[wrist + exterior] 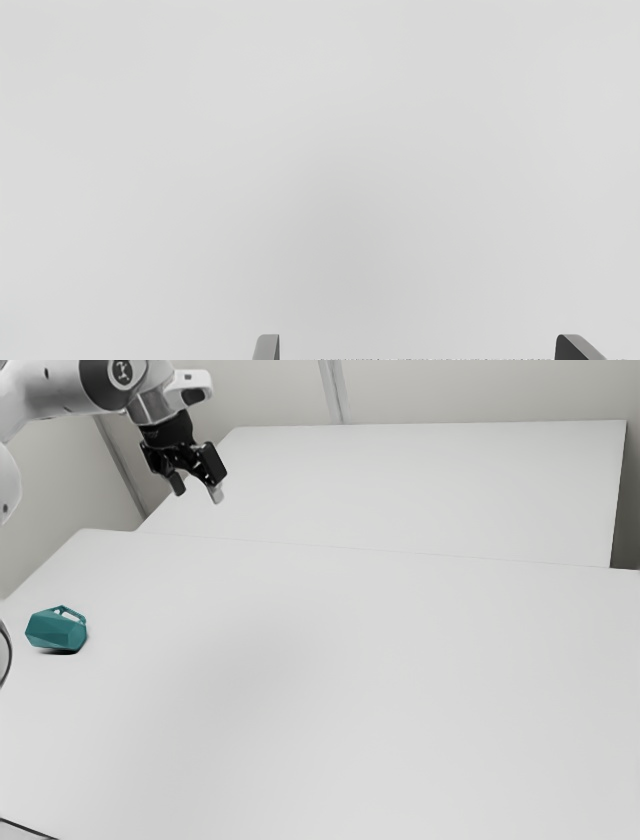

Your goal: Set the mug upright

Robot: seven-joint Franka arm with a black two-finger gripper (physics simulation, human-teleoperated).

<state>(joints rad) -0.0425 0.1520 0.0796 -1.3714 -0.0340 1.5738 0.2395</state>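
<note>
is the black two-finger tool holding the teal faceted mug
No, the tool hangs open above the white table, apart from the mug.

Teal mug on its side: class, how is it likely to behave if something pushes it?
The mug looks stiff, its body showing crisp flat facets. Those flats may resist rolling, though a firm push could rock it onto the next one. The handle, uppermost, would probably stop a full roll.

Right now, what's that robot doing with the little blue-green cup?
Nothing is being held yet. The teal mug is lying tipped over on the white table, near the exterior view's left edge, with its handle facing up. The robot's gripper is raised above the table, away from the mug, with its fingers apart. The job is to set the mug upright, and that isn't done.
</note>
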